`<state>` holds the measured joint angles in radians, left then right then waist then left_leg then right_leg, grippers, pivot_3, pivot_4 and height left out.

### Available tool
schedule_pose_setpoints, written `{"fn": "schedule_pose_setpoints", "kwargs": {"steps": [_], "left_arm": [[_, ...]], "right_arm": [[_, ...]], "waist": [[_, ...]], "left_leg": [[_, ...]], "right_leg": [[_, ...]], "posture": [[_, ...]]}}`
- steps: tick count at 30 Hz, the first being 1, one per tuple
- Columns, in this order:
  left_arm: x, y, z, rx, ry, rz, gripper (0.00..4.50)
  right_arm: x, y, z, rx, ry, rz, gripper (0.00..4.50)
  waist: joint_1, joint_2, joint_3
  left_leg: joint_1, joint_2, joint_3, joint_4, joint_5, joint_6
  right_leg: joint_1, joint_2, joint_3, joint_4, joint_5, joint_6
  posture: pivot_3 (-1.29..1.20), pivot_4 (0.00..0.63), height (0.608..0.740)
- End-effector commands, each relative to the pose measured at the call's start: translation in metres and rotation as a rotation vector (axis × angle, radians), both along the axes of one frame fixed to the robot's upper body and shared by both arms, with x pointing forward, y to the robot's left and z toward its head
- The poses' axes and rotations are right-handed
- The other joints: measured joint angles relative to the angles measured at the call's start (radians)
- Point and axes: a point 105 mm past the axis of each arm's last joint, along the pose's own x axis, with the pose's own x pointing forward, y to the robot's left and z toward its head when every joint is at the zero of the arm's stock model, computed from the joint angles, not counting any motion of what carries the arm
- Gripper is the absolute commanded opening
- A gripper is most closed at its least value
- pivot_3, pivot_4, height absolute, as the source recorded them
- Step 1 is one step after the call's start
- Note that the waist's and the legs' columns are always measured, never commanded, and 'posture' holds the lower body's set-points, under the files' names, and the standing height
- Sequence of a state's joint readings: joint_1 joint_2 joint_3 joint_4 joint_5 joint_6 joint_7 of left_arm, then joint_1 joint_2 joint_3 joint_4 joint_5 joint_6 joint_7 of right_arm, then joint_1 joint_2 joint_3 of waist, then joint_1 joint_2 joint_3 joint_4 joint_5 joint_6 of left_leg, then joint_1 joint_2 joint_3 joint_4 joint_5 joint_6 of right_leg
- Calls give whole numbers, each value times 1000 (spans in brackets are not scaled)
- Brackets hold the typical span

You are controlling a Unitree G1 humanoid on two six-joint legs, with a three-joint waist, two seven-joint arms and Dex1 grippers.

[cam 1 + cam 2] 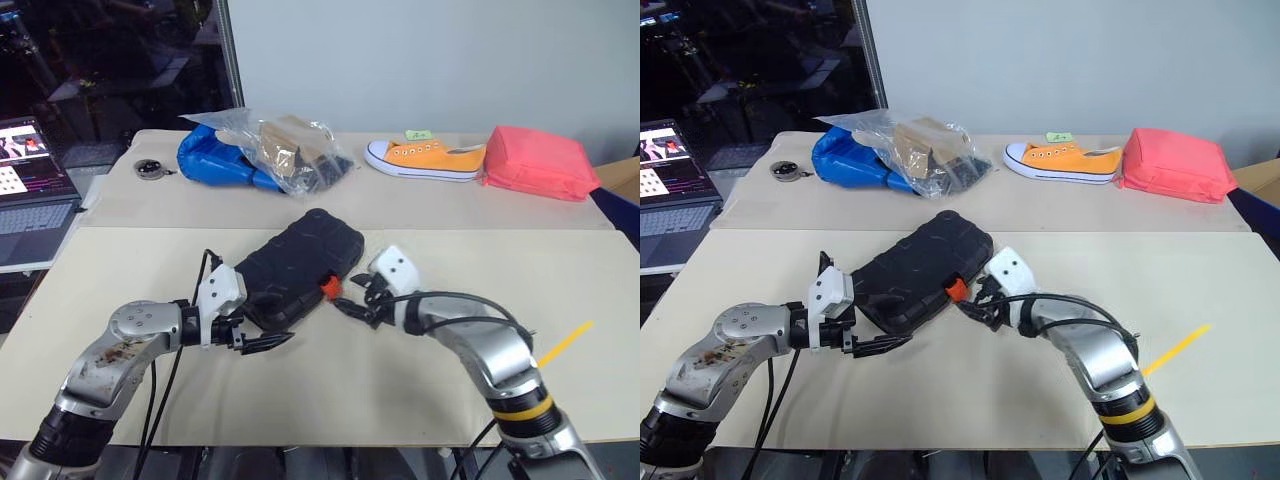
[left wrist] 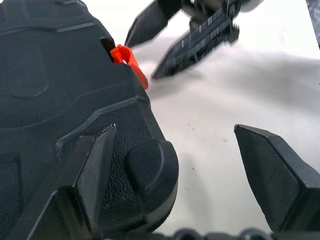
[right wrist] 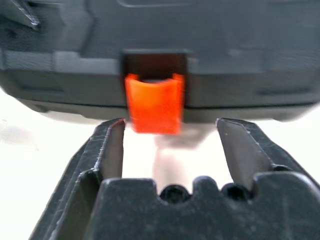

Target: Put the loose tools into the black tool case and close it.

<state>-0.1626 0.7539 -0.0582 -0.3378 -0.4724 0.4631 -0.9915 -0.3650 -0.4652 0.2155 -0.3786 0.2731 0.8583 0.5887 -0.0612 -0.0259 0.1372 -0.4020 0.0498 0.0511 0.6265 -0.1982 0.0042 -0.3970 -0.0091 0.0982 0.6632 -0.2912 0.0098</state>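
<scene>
Black tool case (image 1: 298,265): matt pebbled plastic; orange latch (image 3: 154,103): smooth plastic.

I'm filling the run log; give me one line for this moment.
black tool case: closed on table | orange latch: at case edge | right gripper: open, facing latch | left gripper: open at case corner

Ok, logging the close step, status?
Both tools open: left tool at case corner, right tool facing orange latch. Black tool case lid down. Nothing in the way.
</scene>
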Motion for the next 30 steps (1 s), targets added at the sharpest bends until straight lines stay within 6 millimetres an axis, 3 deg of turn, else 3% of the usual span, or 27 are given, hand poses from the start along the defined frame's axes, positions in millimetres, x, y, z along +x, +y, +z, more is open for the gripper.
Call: {"fn": "schedule_pose_setpoints", "kwargs": {"steps": [1,6,22,25,30], "left_arm": [[1,1,-10,18,44,16,4106],[2,1,-10,21,43,15,4106],[-1,1,-13,24,51,18,4106],[-1,2,-14,24,52,23,4106],[-2,3,-16,22,56,33,4106]], "right_arm": [[-4,2,8,35,3,15,1734],[3,13,10,98,21,12,96],[19,42,7,132,28,35,39],[16,38,4,137,29,42,39],[2,25,26,266,6,101,39]], "waist": [[-2,0,0],[-4,0,0],[-12,0,0],[-13,0,0],[-7,0,0]], "left_leg": [[0,0,0,0,0,0],[2,0,0,0,0,0],[6,1,0,0,0,0],[8,2,0,0,0,0],[6,1,0,-1,0,0]], "right_leg": [[0,0,0,0,0,0],[1,0,0,0,-1,1],[3,2,1,1,-1,2],[5,2,1,1,-1,2],[5,1,1,0,-1,3]], "posture": [[0,150,740],[0,150,740],[0,150,740],[0,150,740],[0,150,740]]}}
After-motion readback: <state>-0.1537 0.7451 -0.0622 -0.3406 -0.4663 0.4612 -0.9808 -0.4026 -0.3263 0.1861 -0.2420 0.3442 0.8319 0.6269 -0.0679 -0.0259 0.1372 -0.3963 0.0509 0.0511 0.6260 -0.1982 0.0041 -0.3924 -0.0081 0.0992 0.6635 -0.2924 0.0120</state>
